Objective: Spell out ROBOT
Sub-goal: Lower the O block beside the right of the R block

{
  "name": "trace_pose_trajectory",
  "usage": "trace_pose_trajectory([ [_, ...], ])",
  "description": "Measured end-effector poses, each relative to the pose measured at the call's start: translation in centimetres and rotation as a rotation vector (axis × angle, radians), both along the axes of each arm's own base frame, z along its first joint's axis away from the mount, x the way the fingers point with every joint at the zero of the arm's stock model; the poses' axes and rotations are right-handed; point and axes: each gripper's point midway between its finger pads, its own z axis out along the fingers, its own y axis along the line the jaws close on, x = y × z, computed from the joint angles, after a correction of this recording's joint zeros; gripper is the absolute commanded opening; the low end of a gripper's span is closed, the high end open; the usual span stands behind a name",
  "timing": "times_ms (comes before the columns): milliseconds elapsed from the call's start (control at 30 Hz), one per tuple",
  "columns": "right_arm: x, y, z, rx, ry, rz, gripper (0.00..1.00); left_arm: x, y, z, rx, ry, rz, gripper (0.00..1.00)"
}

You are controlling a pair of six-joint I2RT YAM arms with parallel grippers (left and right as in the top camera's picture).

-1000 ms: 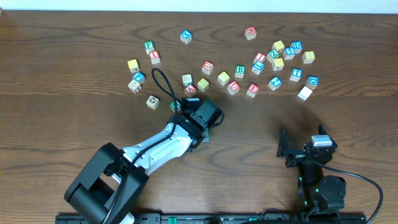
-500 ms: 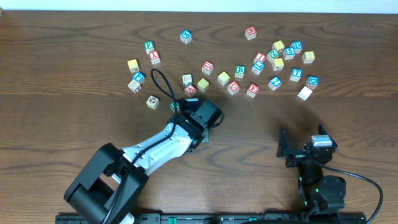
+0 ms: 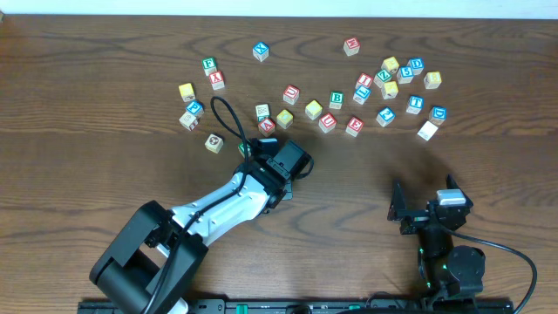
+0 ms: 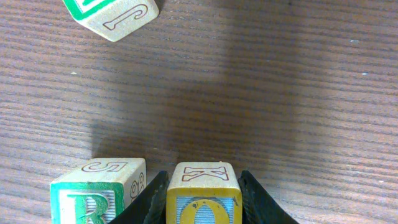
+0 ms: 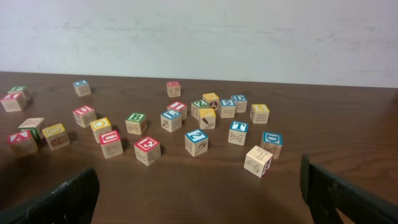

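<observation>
The yellow-topped wooden O cube (image 4: pixel 203 198) sits just beside the green-framed wooden R cube (image 4: pixel 93 198) on the dark wooden worktop (image 4: pixel 261 93), nearer than the scattered cubes, pinched in the left claw (image 4: pixel 203 190). Nothing has moved over the last second, so the O looks placed and due for release. The right claw (image 5: pixel 199 196) gapes empty near right, while the green-framed B cube (image 3: pixel 336 99) and blue-framed T cube (image 3: pixel 415 105) wait far off.

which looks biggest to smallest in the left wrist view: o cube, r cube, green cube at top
1. O cube and R cube: alike, both cropped at the bottom.
2. green cube at top: smallest, farther off, mostly cropped.
</observation>
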Motion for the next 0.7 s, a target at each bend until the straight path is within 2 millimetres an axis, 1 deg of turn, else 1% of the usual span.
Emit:
trace_pose_trajectory([
  [200, 0.00, 0.00, 0.00, 0.000, 0.000, 0.000, 0.99, -0.01, 0.01, -0.01, 0.000, 0.000, 0.000, 0.17],
  [233, 0.00, 0.00, 0.00, 0.000, 0.000, 0.000, 0.99, -0.01, 0.01, -0.01, 0.000, 0.000, 0.000, 0.22],
  [333, 0.00, 0.00, 0.00, 0.000, 0.000, 0.000, 0.99, 0.00, 0.00, -0.01, 0.000, 0.000, 0.000, 0.24],
  [367, 0.00, 0.00, 0.00, 0.000, 0.000, 0.000, 0.99, 0.00, 0.00, -0.01, 0.000, 0.000, 0.000, 0.27],
  [500, 0.00, 0.00, 0.00, 0.000, 0.000, 0.000, 0.99, 0.00, 0.00, -0.01, 0.000, 0.000, 0.000, 0.29],
  [700, 0.00, 0.00, 0.00, 0.000, 0.000, 0.000, 0.99, -0.34, 0.31, -0.35, 0.009, 0.011, 0.000, 0.37],
])
